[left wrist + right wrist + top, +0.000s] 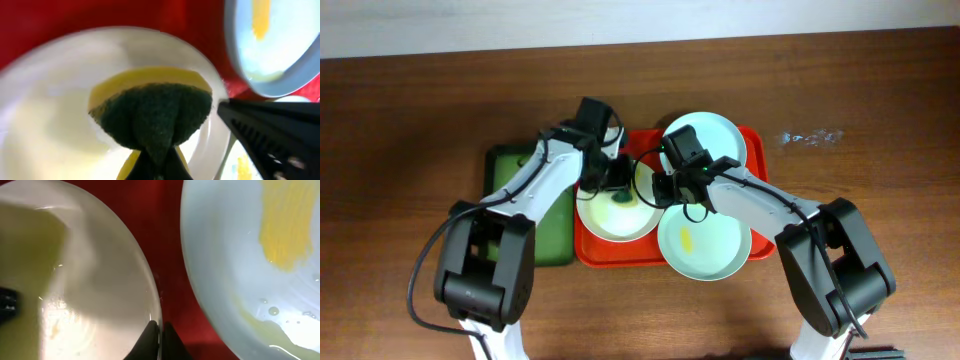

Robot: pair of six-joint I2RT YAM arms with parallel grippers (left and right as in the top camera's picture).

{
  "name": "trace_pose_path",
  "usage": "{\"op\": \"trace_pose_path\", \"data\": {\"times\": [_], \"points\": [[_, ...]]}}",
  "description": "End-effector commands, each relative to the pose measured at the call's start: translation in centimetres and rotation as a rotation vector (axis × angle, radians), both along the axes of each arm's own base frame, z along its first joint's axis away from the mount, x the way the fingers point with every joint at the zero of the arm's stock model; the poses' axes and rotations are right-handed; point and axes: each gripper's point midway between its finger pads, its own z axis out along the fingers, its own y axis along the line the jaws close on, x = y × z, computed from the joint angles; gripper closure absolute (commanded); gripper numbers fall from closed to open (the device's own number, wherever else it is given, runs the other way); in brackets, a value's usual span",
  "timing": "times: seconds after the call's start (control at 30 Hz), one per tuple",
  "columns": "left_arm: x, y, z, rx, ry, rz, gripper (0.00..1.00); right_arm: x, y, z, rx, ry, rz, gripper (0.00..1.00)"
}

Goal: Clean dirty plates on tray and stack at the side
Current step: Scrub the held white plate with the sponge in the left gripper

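The red tray [765, 150] holds three plates. The white plate [610, 222] lies at its left; it also shows in the left wrist view [45, 115] and the right wrist view [90, 280]. My left gripper [618, 183] is shut on a green-and-yellow sponge [155, 112] pressed on the white plate. My right gripper [660, 190] is shut on the white plate's right rim [159, 330]. A mint-blue plate with a yellow smear [705, 245] lies at the front right, also in the right wrist view [250, 255]. Another mint-blue plate [715, 135] lies at the back.
A dark green tray [555, 235] lies left of the red tray, partly under my left arm. White marks [810, 137] show on the wooden table at the right.
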Motion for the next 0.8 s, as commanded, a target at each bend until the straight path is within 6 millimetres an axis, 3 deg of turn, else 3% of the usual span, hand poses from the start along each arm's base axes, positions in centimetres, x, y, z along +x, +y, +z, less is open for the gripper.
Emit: {"op": "trace_pose_path", "data": {"times": [0.0, 0.13, 0.43, 0.67, 0.77], "points": [[1.6, 1.7, 3.8, 0.092, -0.129, 0.037, 1.00, 0.0, 0.8, 0.0, 0.017, 0.005, 0.014, 0.93], [1.9, 4.8, 3.0, 0.269, -0.154, 0.085, 1.00, 0.0, 0.8, 0.0, 0.017, 0.005, 0.015, 0.93], [1.5, 4.3, 2.7, 0.271, -0.147, 0.070, 1.00, 0.0, 0.8, 0.0, 0.017, 0.006, 0.015, 0.96], [0.9, 4.7, 1.4, 0.284, -0.130, 0.068, 1.00, 0.0, 0.8, 0.0, 0.017, 0.006, 0.015, 0.96], [0.6, 5.4, -0.2, 0.315, -0.138, 0.077, 1.00, 0.0, 0.8, 0.0, 0.017, 0.006, 0.015, 0.96]]}}
